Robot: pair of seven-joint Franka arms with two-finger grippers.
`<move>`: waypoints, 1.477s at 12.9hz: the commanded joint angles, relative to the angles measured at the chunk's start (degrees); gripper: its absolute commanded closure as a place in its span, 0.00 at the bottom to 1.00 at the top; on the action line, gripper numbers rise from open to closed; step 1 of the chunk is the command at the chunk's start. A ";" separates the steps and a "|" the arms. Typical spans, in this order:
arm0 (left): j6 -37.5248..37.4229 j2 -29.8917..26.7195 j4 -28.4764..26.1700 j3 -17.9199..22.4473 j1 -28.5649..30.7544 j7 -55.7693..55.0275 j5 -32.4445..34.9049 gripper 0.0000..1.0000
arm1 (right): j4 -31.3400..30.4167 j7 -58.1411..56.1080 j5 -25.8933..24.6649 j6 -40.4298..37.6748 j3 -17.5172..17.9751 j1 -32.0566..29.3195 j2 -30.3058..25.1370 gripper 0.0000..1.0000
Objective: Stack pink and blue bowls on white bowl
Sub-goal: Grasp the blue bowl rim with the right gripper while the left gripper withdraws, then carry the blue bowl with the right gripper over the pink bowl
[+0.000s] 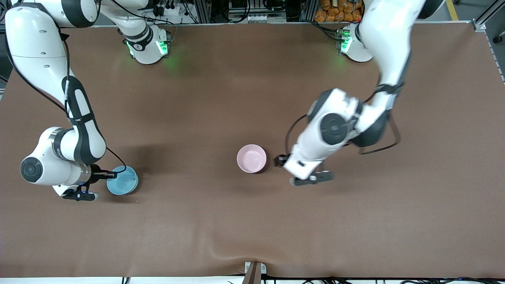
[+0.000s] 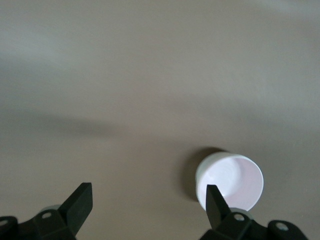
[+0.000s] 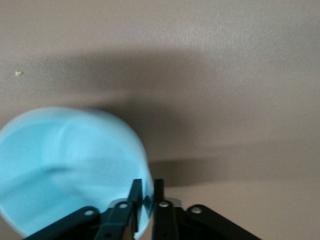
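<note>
The light blue bowl is at the right arm's end of the table. My right gripper is shut on its rim, one finger inside and one outside, as the right wrist view shows; the blue bowl fills much of that view. I cannot tell whether the bowl rests on the table. The pale pink bowl stands upright at mid-table. My left gripper is open and empty, well above the table; in the left wrist view the pink bowl lies by one fingertip. The white bowl is out of view.
The brown table cover spreads wide around both bowls. A small crumb lies on it near the blue bowl. A metal bracket sits at the table's near edge. The arm bases stand along the table's farthest edge.
</note>
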 commanded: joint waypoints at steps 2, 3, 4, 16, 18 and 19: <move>-9.11 -10.02 -1.54 -0.24 5.67 0.71 1.75 0.00 | 2.26 -1.66 0.78 -0.41 0.29 -1.37 0.86 1.00; -12.27 -13.18 -1.54 -0.06 6.29 3.42 1.75 0.00 | 2.96 -2.36 0.70 -0.67 0.38 -1.29 0.77 1.00; -13.96 -16.78 -1.54 -0.15 7.34 7.36 1.75 0.00 | 3.57 -3.24 0.78 -0.85 0.47 -1.20 0.60 1.00; -30.94 -28.42 -1.37 -0.85 21.93 25.22 -0.53 0.00 | 11.14 1.66 6.75 -18.17 8.99 3.89 -6.70 1.00; -30.94 -28.51 -1.45 0.11 22.28 31.21 -0.27 0.00 | 11.05 2.90 10.26 -18.17 8.99 5.74 -6.35 1.00; -30.94 -28.51 -1.45 0.64 24.64 31.92 -1.14 0.00 | 11.05 3.78 11.49 -17.82 8.90 7.05 -6.09 1.00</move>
